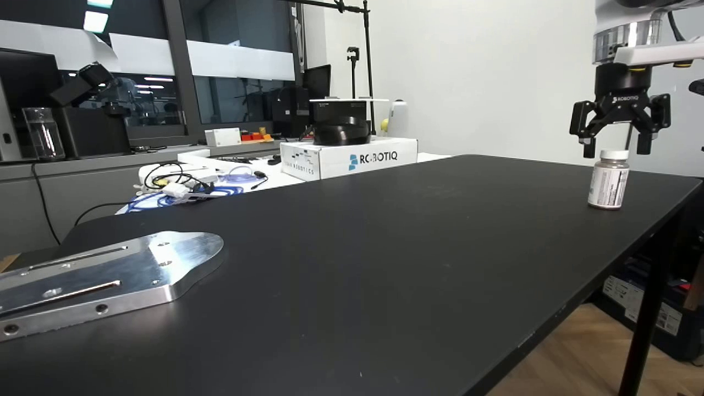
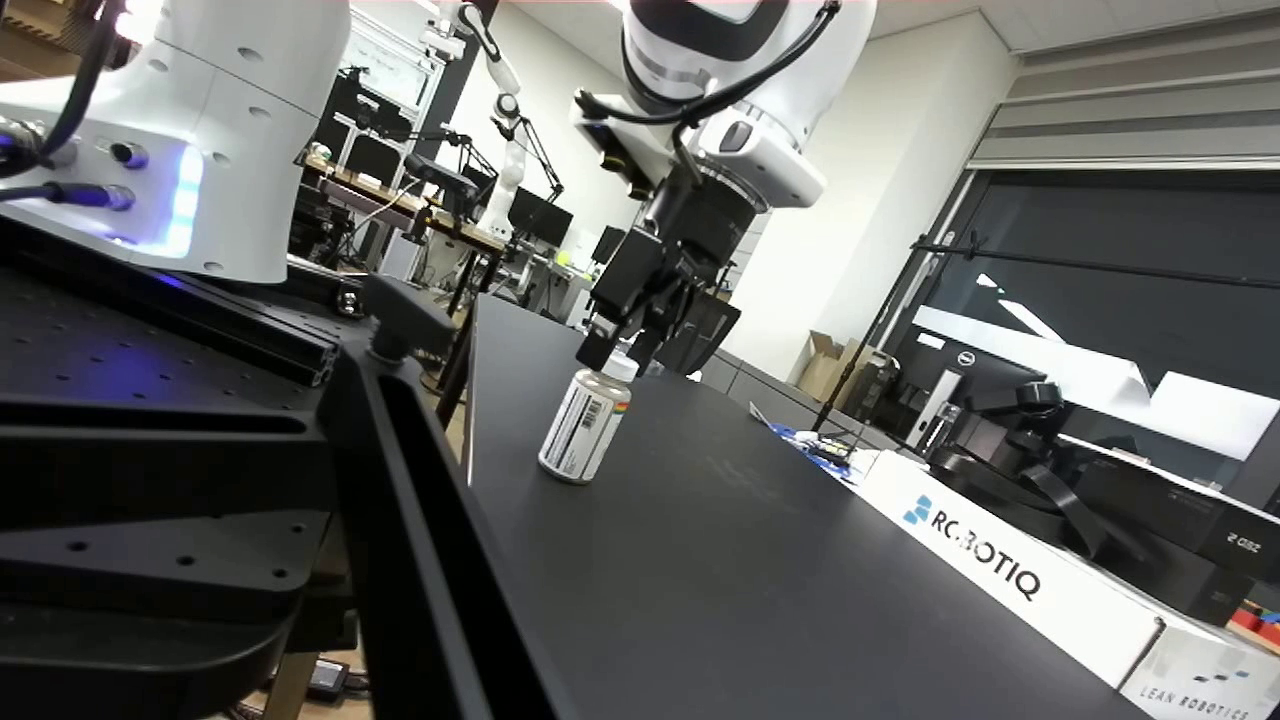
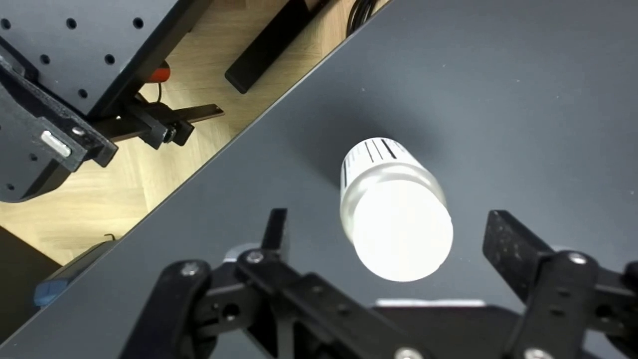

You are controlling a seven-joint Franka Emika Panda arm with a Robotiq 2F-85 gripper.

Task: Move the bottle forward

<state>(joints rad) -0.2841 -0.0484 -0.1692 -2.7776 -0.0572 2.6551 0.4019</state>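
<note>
The bottle [image 1: 608,184] is small, with a white printed label and a white cap. It stands upright on the black table [image 1: 374,264], close to a table edge, and also shows in an exterior view [image 2: 585,425]. My gripper [image 1: 616,146] is open above the bottle and points down; it also shows in an exterior view [image 2: 620,348]. In the wrist view, the bottle [image 3: 398,209] appears between the spread fingers of the gripper [image 3: 389,227], with a gap on each side. The fingertips are around cap height or slightly above; the exact height is hard to tell.
A shiny metal plate [image 1: 132,269] lies at the table's far end from the bottle. A white Robotiq box [image 1: 357,159] and tangled cables [image 1: 187,184] lie beyond one long side. The robot base [image 2: 220,150] and a black frame [image 2: 400,500] stand beside the table edge near the bottle.
</note>
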